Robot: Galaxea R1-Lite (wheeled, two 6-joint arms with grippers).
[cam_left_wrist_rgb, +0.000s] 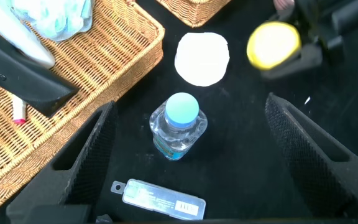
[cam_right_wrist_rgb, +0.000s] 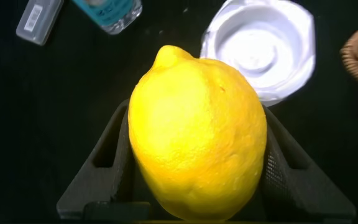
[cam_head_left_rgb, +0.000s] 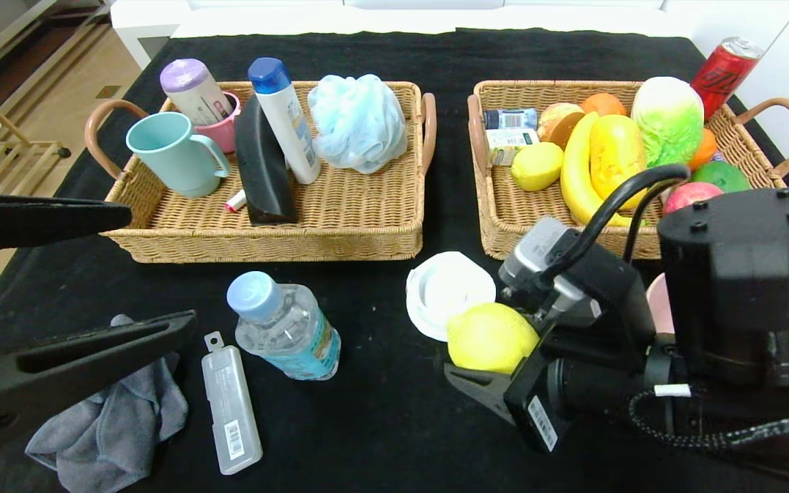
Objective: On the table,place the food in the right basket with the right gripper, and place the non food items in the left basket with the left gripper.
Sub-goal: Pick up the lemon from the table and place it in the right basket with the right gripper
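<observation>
Lemon (cam_head_left_rgb: 492, 337) is clamped between the two fingers of the right gripper (cam_head_left_rgb: 487, 370), one finger pressed against each side, just above the table (cam_head_left_rgb: 381, 424) and beside a white lid (cam_head_left_rgb: 446, 287), short of the right basket (cam_head_left_rgb: 504, 226). The left gripper (cam_head_left_rgb: 59, 287) is held wide open with nothing between its fingers, near the left basket (cam_head_left_rgb: 340, 233). A water bottle (cam_left_wrist_rgb: 179, 124) and a clear plastic case (cam_left_wrist_rgb: 158, 199) are seen between its fingers on the table.
</observation>
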